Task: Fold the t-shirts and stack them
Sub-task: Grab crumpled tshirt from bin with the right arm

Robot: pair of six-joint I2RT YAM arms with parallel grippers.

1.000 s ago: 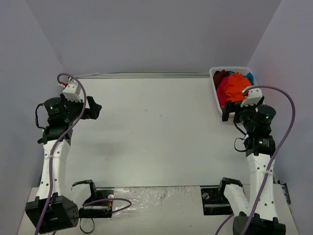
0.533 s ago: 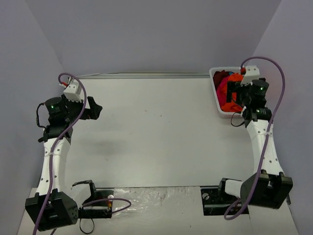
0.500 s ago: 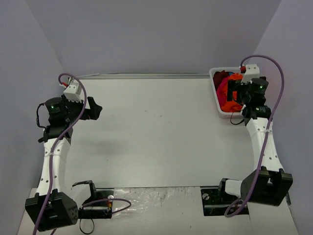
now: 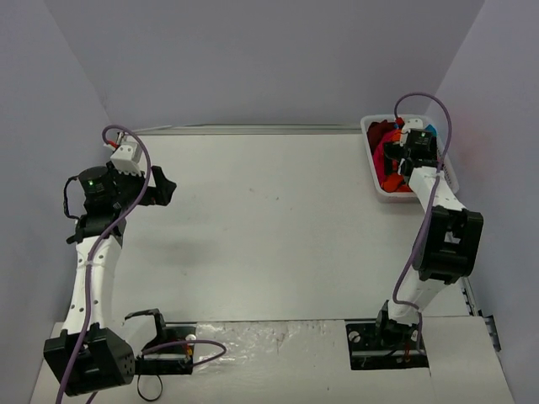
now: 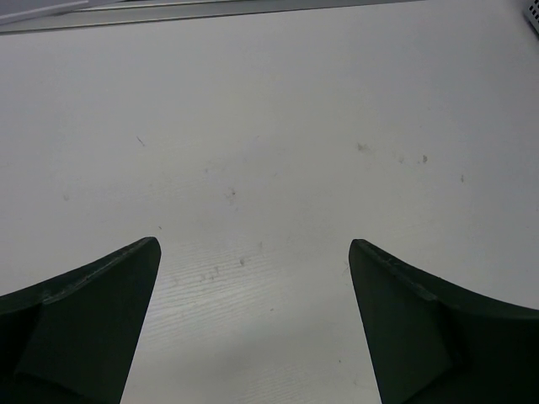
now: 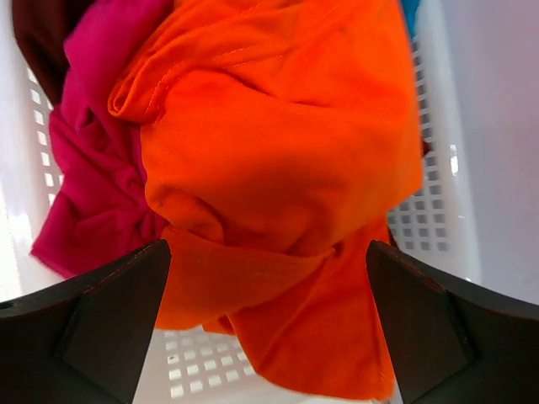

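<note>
A crumpled bright orange t-shirt [image 6: 278, 160] lies on top of the pile in the white plastic basket [image 4: 376, 182] at the table's far right. A magenta-pink shirt [image 6: 88, 181] lies to its left, with dark red cloth [image 6: 38, 34] at the top left and a bit of teal-blue [image 6: 410, 13] at the top right. My right gripper [image 6: 268, 286] is open, just above the orange shirt, with a finger on each side of it. My left gripper [image 5: 253, 278] is open and empty over bare table at the far left.
The basket's perforated walls [image 6: 429, 210] stand close around the right gripper. The white table [image 4: 269, 219] spreads between the arms. Grey walls close in the back and sides.
The right arm has moved forward and down at the basket, bringing its gripper above the orange shirt. The left arm has not moved.
</note>
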